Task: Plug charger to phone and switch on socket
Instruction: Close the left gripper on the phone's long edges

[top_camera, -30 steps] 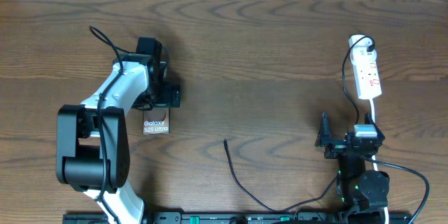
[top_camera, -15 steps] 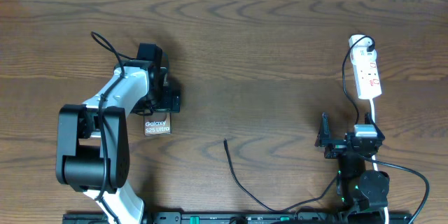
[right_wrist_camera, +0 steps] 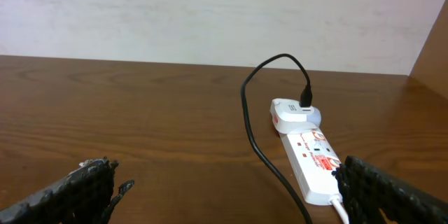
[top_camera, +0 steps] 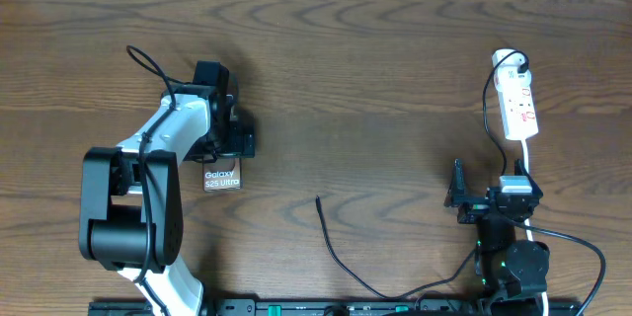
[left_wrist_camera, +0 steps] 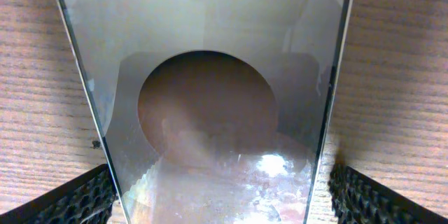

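The phone lies flat on the wooden table at the left, its white lettering showing below my left wrist. My left gripper hangs low over it, open, one finger on each side of the phone, with a strip of table showing only between the right fingertip and the phone's edge. The charger is a thin black cable whose free tip rests mid-table. Its other end is plugged into an adapter on the white socket. My right gripper is open and empty, short of the socket.
A thick white cord runs from the socket back past my right arm. The black cable loops across the table in front of the right gripper. A pale wall stands behind the table's far edge.
My left arm has shifted very slightly over the phone. The right arm, the cable and the socket have not moved.
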